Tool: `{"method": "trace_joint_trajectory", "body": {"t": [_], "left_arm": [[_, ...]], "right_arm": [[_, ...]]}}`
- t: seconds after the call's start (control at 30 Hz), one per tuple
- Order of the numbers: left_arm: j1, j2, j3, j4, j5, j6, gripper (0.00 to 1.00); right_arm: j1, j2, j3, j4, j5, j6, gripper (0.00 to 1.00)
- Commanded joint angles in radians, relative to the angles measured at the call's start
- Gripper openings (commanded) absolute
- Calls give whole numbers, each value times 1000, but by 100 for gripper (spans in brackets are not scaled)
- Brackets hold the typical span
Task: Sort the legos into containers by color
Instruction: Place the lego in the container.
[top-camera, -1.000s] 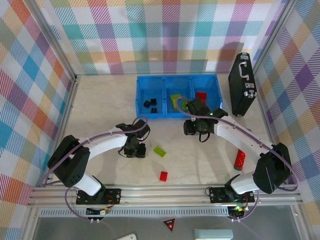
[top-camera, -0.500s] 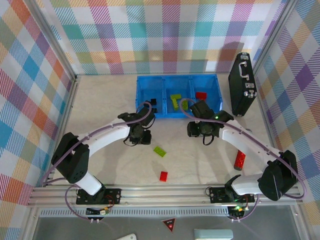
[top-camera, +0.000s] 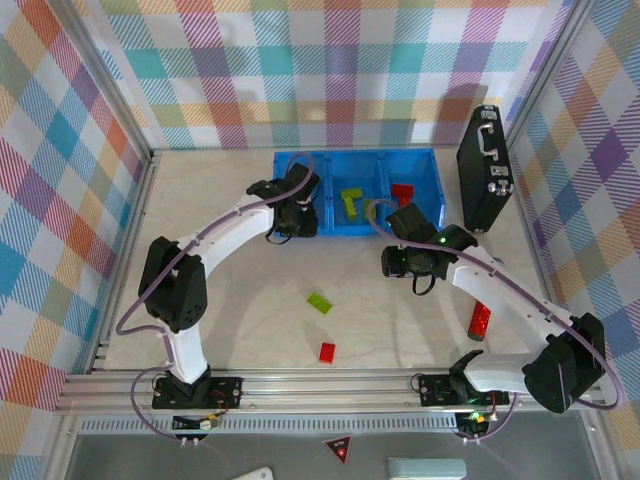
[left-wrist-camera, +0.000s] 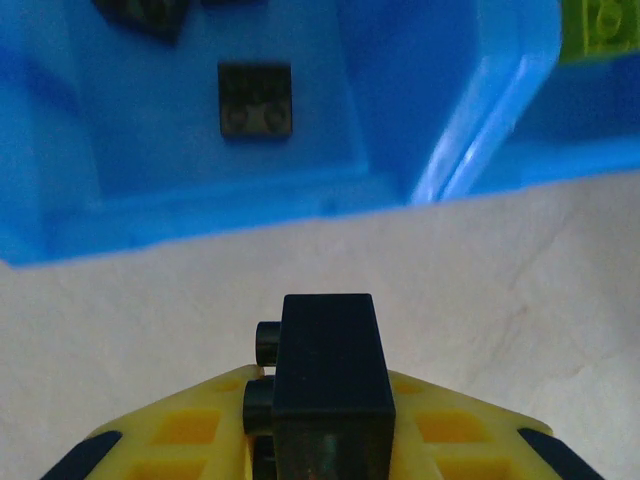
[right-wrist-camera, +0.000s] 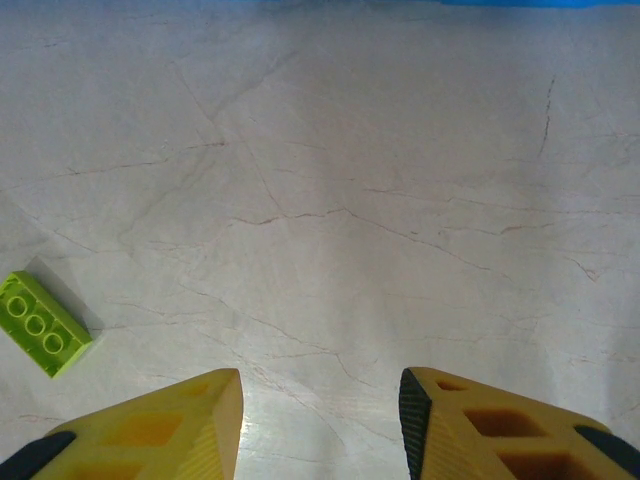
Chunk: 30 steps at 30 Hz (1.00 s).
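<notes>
My left gripper (top-camera: 299, 221) hovers at the near wall of the blue tray's (top-camera: 425, 175) left compartment, shut on a black lego (left-wrist-camera: 326, 368) that stands up between its yellow fingers. Ahead of it in the left wrist view, inside the tray (left-wrist-camera: 400, 90), lie a flat black lego (left-wrist-camera: 255, 98) and another black one (left-wrist-camera: 142, 14); a lime lego (left-wrist-camera: 602, 24) shows past the divider. Green legos (top-camera: 350, 200) lie in the middle compartment and a red lego (top-camera: 402, 190) in the right one. My right gripper (top-camera: 400, 263) (right-wrist-camera: 320, 405) hangs open above bare table, a lime lego (right-wrist-camera: 41, 324) to its left.
On the table lie a lime lego (top-camera: 320, 302) and a red lego (top-camera: 327, 351) near the front. A red cylinder (top-camera: 480, 320) stands under the right arm. A black case (top-camera: 482, 168) stands right of the tray. Checked walls close in three sides.
The left arm has swung away from the table's middle up to the tray's left compartment, carrying the black lego. The right gripper has drifted slightly right and toward the front.
</notes>
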<state>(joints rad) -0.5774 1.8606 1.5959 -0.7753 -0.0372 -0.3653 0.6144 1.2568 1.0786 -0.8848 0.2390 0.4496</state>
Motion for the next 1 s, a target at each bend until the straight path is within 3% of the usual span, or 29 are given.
{"method": "trace_joint_trajectory", "body": {"t": [0.0,0.43,0.97], "left_arm": [[30,57,92,-9,15,52,28],[100,283,330,1,83,85,28],[140,439,404,33,137,67,30]], "right_arm": [[-7,-23,-7,-35,18,20,47],[-8,-33,6,-59,22,28,47],[-8,-28,10,-72,18,43,47]]}}
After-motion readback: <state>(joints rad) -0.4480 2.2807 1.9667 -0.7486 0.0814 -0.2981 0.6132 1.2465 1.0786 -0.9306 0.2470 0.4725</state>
